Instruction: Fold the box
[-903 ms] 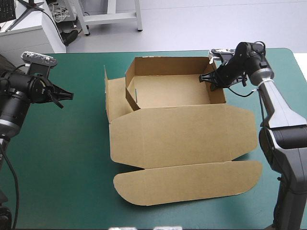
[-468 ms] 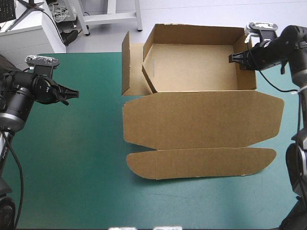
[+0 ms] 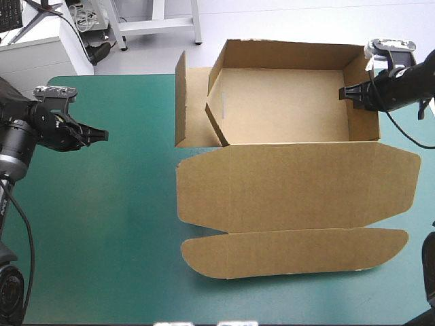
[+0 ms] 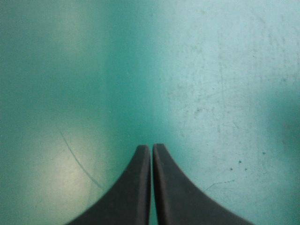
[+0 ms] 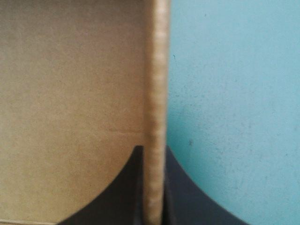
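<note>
Roughly halfway, by my judgement: the brown box [image 3: 292,102] is sitting at the far right of the teal-green bench [image 3: 102,224], with its far wall showing past the bench's far edge. Whether it is resting on the bench or being held slightly up, I cannot tell.

The tray part is taking shape, with the far wall and the right wall [image 3: 363,92] standing upright around a bare floor. The left end is looking unfinished. A side panel [image 3: 180,98] is standing swung outward, apart from the tray, and an inner flap [image 3: 216,119] is slanting loosely across the tray's left end. Both seem to be waiting to be folded in and tucked. The lid [image 3: 292,183] is lying flat toward the near edge, its long rounded tuck flap [image 3: 292,255] flat beyond it.

The right fingers [image 3: 346,93] are pinching the right wall, all but closed, one inside the tray and one outside. The right wrist view is showing the board's edge running up between them. The left fingers [image 3: 96,136] are pressed together with nothing in them, hovering over bare bench near the left edge, well apart from the box.

No brand, label or writing is showing anywhere on the board; it is plain brown on every face in view.
</note>
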You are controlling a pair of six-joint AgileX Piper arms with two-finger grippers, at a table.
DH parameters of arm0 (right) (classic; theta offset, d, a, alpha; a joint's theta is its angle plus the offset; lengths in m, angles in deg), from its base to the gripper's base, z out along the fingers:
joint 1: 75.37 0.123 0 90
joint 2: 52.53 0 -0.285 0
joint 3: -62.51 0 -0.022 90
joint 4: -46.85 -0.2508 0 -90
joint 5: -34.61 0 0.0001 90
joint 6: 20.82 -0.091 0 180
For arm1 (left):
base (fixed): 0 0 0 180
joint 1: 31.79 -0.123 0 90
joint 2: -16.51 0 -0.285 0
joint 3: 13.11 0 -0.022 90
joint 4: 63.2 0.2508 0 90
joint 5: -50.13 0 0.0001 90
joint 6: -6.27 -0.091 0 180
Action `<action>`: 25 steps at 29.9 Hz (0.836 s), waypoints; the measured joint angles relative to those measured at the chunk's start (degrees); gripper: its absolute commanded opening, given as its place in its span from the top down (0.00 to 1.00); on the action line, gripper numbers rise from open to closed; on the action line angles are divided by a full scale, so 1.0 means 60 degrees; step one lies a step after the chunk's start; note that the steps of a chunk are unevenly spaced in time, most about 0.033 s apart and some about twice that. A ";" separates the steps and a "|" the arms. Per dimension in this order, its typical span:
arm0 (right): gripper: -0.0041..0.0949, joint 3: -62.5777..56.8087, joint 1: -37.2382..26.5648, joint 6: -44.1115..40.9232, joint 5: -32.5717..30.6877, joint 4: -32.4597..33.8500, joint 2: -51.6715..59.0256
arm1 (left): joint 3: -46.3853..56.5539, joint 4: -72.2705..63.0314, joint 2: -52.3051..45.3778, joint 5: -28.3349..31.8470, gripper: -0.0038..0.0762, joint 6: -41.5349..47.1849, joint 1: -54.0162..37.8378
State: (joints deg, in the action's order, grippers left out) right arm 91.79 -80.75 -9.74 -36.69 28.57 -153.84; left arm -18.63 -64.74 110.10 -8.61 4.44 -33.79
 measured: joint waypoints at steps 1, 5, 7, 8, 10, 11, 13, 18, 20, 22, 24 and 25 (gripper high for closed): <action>0.98 0.0000 0.0000 0.0003 0.0000 -0.0072 0.0042 | 0.0000 -0.0048 0.0011 -0.0020 0.81 -0.0124 0.0000; 0.98 0.0000 0.0000 0.0011 0.0000 -0.0220 0.0233 | 0.0000 -0.0215 0.0019 -0.0113 0.57 -0.0334 0.0000; 0.98 0.0000 0.0000 0.0042 0.0000 -0.0237 0.0307 | 0.0000 -0.0284 0.0019 -0.0158 0.41 -0.0374 0.0000; 0.98 0.0000 0.0000 0.0042 0.0000 -0.0249 0.0333 | 0.0000 -0.0371 0.0019 -0.0170 0.34 -0.0375 0.0000; 0.98 0.0000 0.0000 0.0042 0.0000 -0.0251 0.0385 | 0.0000 -0.0634 0.0019 -0.0170 0.25 -0.0381 0.0000; 0.98 0.0000 0.0000 0.0042 0.0000 -0.0259 0.0431 | 0.0000 -0.0816 0.0019 -0.0170 0.24 -0.0385 0.0000; 0.98 0.0000 0.0000 0.0042 0.0000 -0.0259 0.0485 | 0.0000 -0.1243 0.0019 -0.0151 0.24 -0.0385 0.0000; 0.98 0.0000 0.0000 0.0083 0.0000 -0.0671 0.0525 | 0.0000 -0.2369 0.0019 -0.0026 0.24 -0.0385 0.0000; 0.98 0.0000 0.0000 0.0083 0.0000 -0.0926 0.0525 | 0.0000 -0.3050 0.0019 0.0114 0.24 -0.0385 0.0000; 0.98 0.0000 0.0000 0.0083 0.0000 -0.1176 0.0525 | 0.0000 -0.3783 0.0019 0.0259 0.24 -0.0385 0.0000; 0.98 0.0000 0.0000 0.0083 0.0000 -0.1328 0.0525 | 0.0000 -0.4472 0.0019 0.0368 0.24 -0.0528 0.0000; 0.98 0.0000 0.0000 0.0083 0.0000 -0.1366 0.0525 | 0.0000 -0.4968 0.0019 0.0414 0.24 -0.0754 0.0000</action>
State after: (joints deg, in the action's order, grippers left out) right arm 91.79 -80.75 -9.24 -36.69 20.38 -150.69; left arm -18.63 -94.55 110.22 -6.12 -0.09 -33.79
